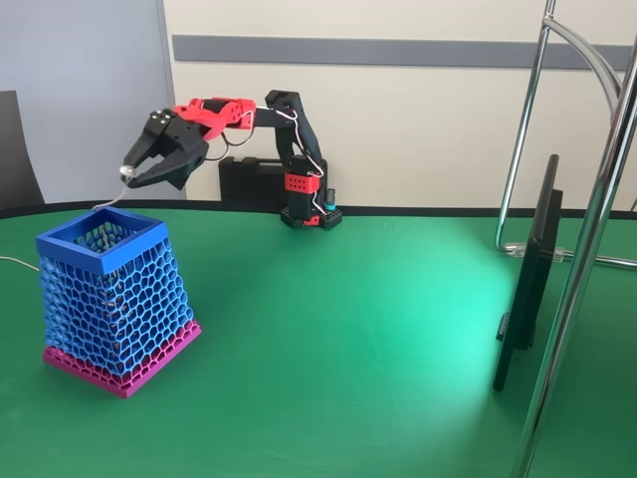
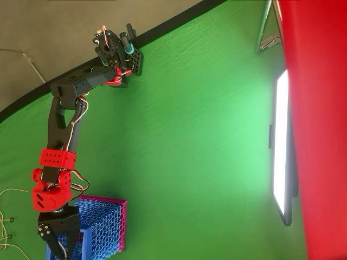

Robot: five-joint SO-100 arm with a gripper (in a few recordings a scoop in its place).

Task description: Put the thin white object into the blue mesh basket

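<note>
Now: fingers [image 1: 127, 176] grip thin white object [image 1: 109, 197] | above blue mesh basket [image 1: 109, 289]

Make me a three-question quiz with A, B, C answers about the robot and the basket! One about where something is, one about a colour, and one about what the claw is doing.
1. Where is the gripper?
A. above the blue mesh basket
B. flat on the green table
C. beside the monitor

2. What colour is the basket's base band?
A. yellow
B. pink
C. black

3. What is the gripper doing?
A. holding the thin white object
B. gripping the basket's rim
C. holding a ball

Answers: 1 A, the fixed view shows it over the rim. 2 B, a magenta-pink strip runs round the bottom. 3 A, the cord hangs from the partly open fingertips toward the opening.
</note>
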